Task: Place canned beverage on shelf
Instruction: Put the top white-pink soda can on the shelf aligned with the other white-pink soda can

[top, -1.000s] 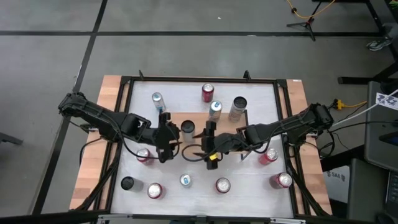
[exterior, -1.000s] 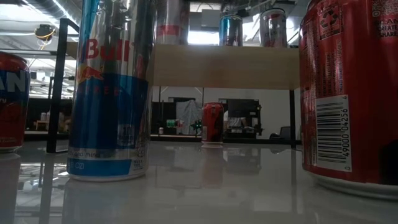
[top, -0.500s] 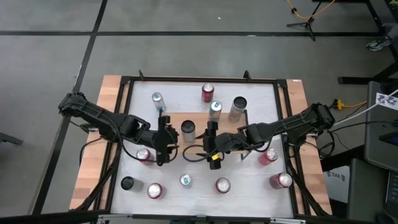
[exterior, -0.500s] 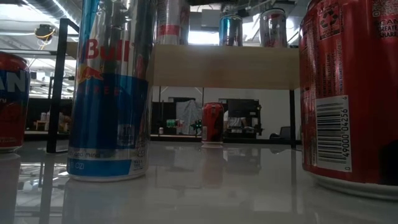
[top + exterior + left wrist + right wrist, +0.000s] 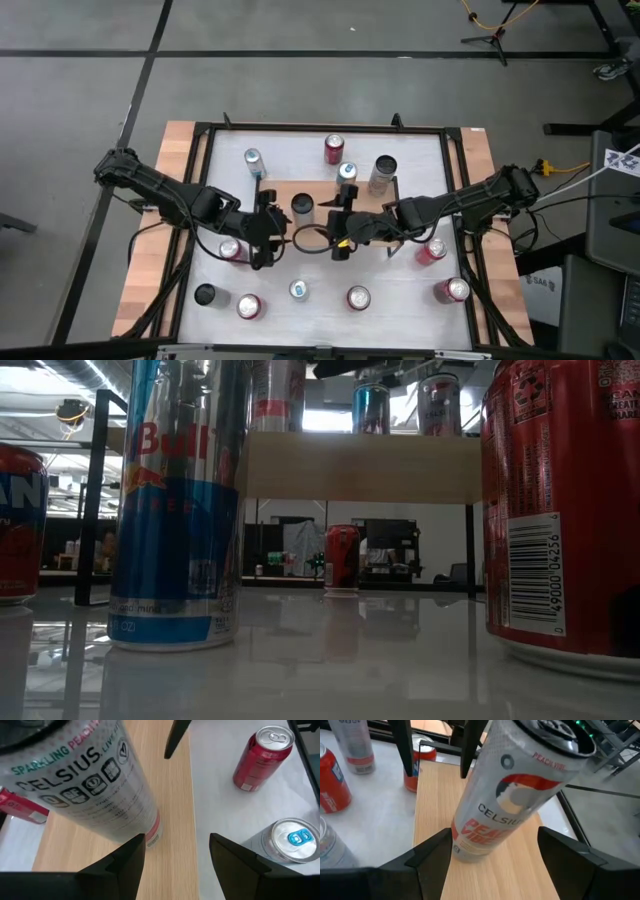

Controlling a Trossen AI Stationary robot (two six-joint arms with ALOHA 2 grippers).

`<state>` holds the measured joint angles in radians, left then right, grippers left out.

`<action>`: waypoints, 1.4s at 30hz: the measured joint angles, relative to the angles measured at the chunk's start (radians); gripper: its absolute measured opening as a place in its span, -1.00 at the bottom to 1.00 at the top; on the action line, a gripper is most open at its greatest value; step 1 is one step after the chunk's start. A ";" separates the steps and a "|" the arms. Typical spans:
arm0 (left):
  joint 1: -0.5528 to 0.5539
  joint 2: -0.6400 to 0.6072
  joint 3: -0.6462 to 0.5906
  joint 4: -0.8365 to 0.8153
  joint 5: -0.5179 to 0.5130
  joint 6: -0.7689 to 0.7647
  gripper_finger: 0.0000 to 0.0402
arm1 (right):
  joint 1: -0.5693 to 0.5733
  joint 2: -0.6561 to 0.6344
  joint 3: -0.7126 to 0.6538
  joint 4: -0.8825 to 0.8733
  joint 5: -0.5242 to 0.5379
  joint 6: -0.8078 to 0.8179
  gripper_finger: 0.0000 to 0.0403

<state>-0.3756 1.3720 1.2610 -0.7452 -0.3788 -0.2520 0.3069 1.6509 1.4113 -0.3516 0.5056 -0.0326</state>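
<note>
Silver can (image 5: 302,206) between open jaws

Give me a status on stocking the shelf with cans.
Done: a tall white can stands on the shelf. In hand: nothing; the left gripper and right gripper are open beside it. Left: several cans, like a red can, stand on the table.

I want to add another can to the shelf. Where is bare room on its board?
The shelf has one Celsius can near its middle. The board's left end, beside the left gripper, looks bare; its right end has a tall silver can at the back. The middle is crowded: the right gripper hangs close by the can.
</note>
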 joint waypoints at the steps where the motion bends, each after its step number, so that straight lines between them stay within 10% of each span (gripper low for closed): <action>1: 0.000 0.000 0.000 0.001 -0.007 0.000 0.05 | 0.000 0.000 0.000 0.008 0.000 0.000 0.41; 16: 0.000 0.000 0.000 0.000 -0.258 0.001 0.05 | 0.000 0.003 0.000 0.049 -0.208 -0.002 0.41; 31: 0.000 0.000 -0.001 -0.046 -0.004 -0.002 0.05 | 0.000 0.003 0.000 -0.021 -0.079 0.000 0.41; 42: 0.000 0.000 -0.001 0.014 -0.043 0.000 0.05 | 0.000 0.003 0.000 0.004 -0.033 0.001 0.41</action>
<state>-0.3753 1.3720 1.2602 -0.7314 -0.4218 -0.2521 0.3065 1.6539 1.4109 -0.3480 0.4731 -0.0320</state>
